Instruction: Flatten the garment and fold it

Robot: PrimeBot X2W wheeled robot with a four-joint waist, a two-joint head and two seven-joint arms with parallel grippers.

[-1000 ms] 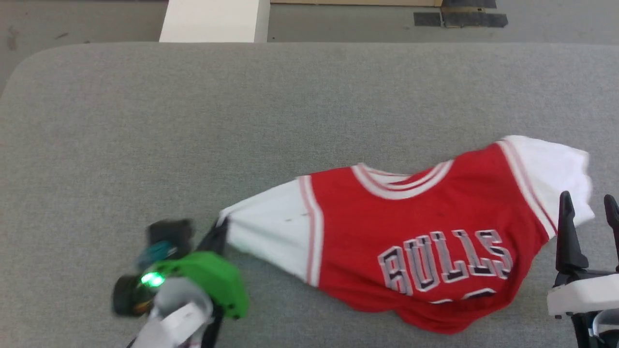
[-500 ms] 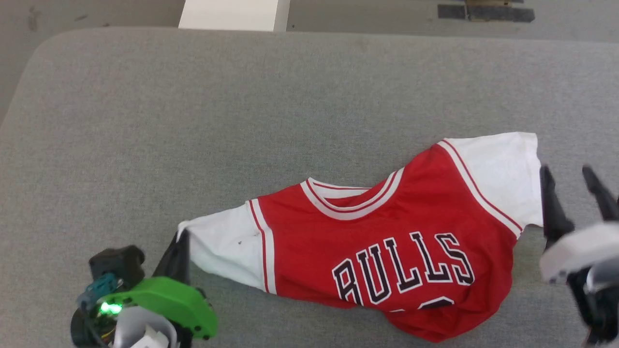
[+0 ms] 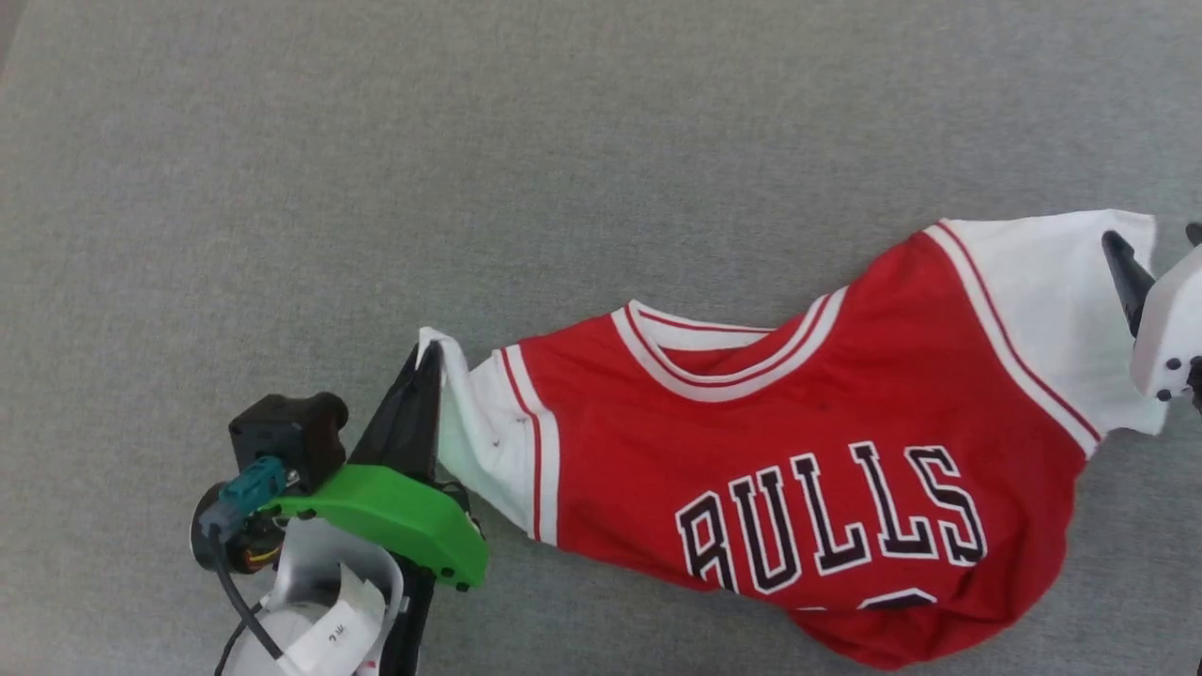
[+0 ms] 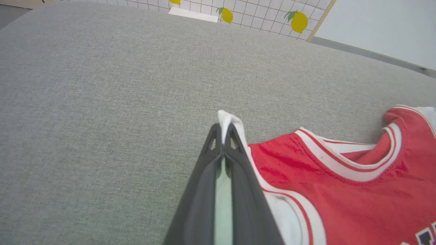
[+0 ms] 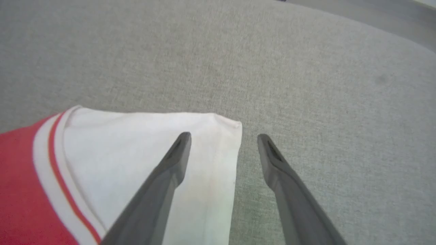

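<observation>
Left tool (image 4: 223,127) is clamped shut on the tip of one white sleeve (image 4: 235,122) of the garment (image 3: 798,422), with a little nub of cloth poking out past the fingertips. Right tool (image 5: 223,136) is spread wide and holding nothing. One finger (image 5: 167,170) is over the other white sleeve (image 5: 136,146) near its corner and its mate is over bare grey, so the sleeve's edge sits between them. Can't tell if that finger actually touches the cloth.

Everything's on a grey fabric-covered tabletop (image 3: 376,188). The jersey lies front-up, strung out between the two tools. The BULLS lettering is on the robot's side, the striped collar faces away and the lower hem is bunched up.

Way back past the tabletop's far edge, the left wrist view catches a white gridded panel with lemon prints (image 4: 265,13).
</observation>
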